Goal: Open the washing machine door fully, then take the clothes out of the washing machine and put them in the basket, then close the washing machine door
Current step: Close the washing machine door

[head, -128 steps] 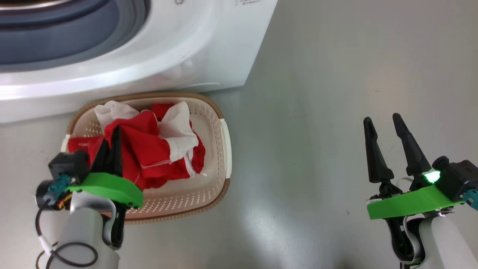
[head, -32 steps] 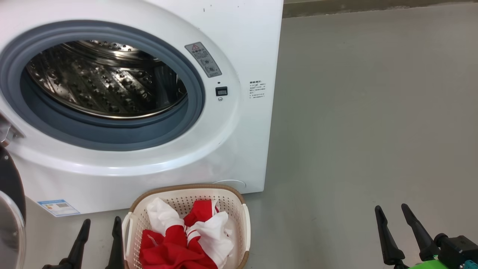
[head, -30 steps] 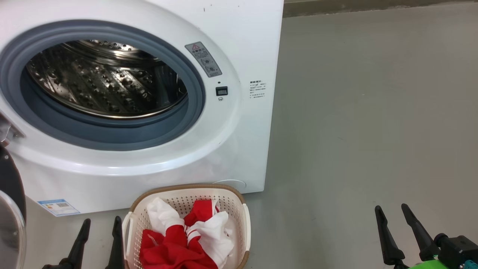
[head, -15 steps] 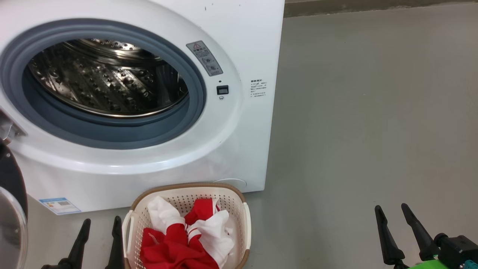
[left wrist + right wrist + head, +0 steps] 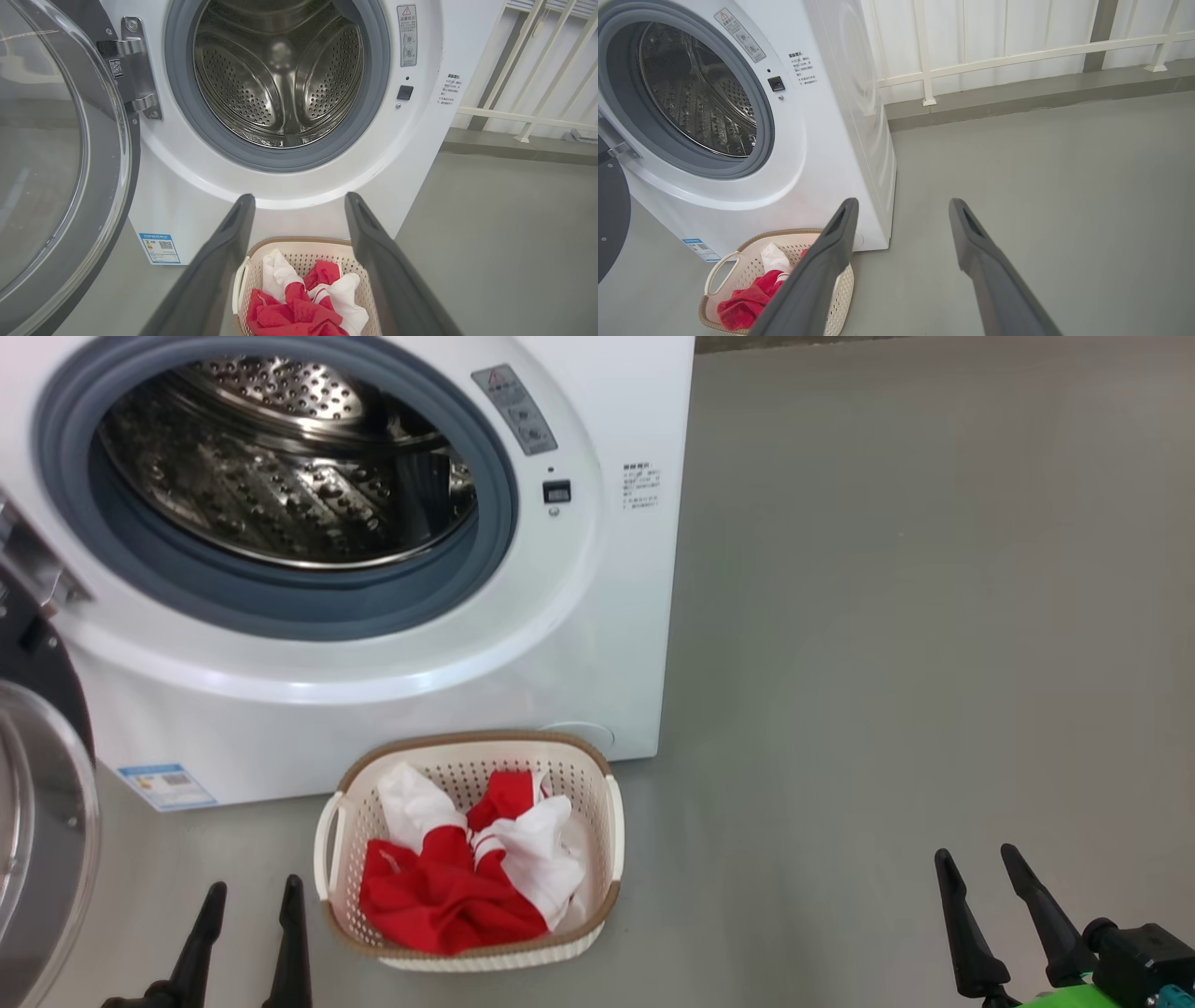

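The remaining work appears to be shutting the door, and the risks start at the left gripper (image 5: 254, 885), the one nearer to it. Its long fingers would meet a glossy rim and a bulging glass bowl, so a push placed on the curve could skid off sideways. A push that is too soft may leave the door (image 5: 37, 821) resting against the grey ring without latching. If a finger trails on the inside of the door, it could get pinched between the door and the washer (image 5: 373, 709).

The basket (image 5: 471, 739) sits on the floor (image 5: 887, 663) just in front of the washer, below the opening and just beside the left gripper. It looks light, so an arm swinging low toward the door could knock it or snag the clothes (image 5: 439, 896) heaped inside. Whether the door's lower edge clears the basket as it swings cannot be told from these views.

In the left wrist view the drum (image 5: 280, 79) looks bare, though a small piece tucked behind the ring would be trapped if the door closed on it.

Both grippers are fully spread and hold nothing. The left gripper hangs over the floor between door and basket, touching neither. The right gripper (image 5: 975, 852) hovers over bare floor, well apart from everything. The door stands wide open at the left on its hinge (image 5: 135, 70).
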`<state>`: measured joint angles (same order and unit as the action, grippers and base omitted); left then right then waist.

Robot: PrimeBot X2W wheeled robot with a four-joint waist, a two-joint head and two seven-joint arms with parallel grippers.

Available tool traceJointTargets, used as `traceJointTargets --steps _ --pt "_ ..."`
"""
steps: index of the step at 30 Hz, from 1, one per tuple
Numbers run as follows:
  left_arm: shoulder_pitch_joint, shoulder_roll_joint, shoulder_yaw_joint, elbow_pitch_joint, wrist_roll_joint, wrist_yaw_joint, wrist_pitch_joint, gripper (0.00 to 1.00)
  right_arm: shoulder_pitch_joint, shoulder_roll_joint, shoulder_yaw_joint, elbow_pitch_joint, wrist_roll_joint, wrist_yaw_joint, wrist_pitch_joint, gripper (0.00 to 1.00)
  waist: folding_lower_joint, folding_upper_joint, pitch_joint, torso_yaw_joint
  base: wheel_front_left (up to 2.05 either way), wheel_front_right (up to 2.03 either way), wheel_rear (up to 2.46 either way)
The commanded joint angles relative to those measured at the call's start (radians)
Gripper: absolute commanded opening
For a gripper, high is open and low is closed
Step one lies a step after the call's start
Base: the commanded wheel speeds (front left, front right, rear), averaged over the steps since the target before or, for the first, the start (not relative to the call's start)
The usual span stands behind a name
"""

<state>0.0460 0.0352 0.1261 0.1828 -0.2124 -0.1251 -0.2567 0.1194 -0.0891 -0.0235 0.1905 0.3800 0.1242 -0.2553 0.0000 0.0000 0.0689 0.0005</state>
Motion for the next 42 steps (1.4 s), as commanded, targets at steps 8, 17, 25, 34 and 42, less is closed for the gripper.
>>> traceJointTargets --steps 8,17,25,34,42 --pt "-0.027 0.015 0.032 -0.02 -0.004 -0.006 -0.005 1.0 -0.033 -0.012 0.016 -0.022 0.007 0.007 -0.006 1.0 0.0 0.0 -0.003 0.001 -0.67 0.67 0.0" --pt "-0.033 0.015 0.029 -0.012 -0.012 -0.006 -0.005 1.0 -0.033 -0.014 0.015 -0.024 0.007 0.007 -0.006 1.0 0.0 0.0 -0.005 0.008 -0.01 0.01 0.0" --pt "-0.046 0.015 0.003 0.017 -0.039 -0.005 -0.005 1.0 -0.027 -0.017 0.023 -0.025 0.006 0.007 -0.006 1.0 0.0 0.0 -0.007 0.074 0.0 0.0 0.0" --pt "-0.01 0.015 -0.034 0.037 -0.073 0.033 -0.005 1.0 -0.019 -0.033 0.06 -0.013 -0.003 0.007 -0.006 1.0 0.0 0.0 -0.029 0.23 0.0 0.0 0.0" --pt "0.025 0.015 -0.053 0.041 -0.088 0.061 -0.005 1.0 -0.01 -0.044 0.09 -0.007 0.0 0.007 -0.006 1.0 0.0 0.0 -0.052 0.383 0.0 0.0 0.0"
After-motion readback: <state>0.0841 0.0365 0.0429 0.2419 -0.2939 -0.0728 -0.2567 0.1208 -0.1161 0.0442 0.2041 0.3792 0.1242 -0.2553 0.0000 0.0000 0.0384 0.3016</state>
